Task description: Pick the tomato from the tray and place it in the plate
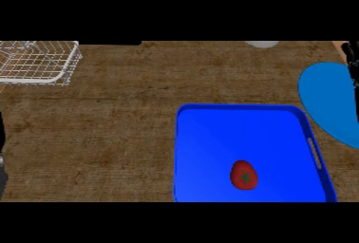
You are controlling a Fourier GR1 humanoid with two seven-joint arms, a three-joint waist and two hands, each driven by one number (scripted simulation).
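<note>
red tomato lies in blue tray — no writing; right hand fingers' state unclear.

You've got the tomato sitting in the tray near you, plate just right of it, wire basket far left.

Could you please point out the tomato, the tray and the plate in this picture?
tomato [243, 174]: head view, middle of its red top.
tray [231, 133]: head view, bare blue floor.
plate [329, 104]: head view, bare blue face near the right edge.
</note>
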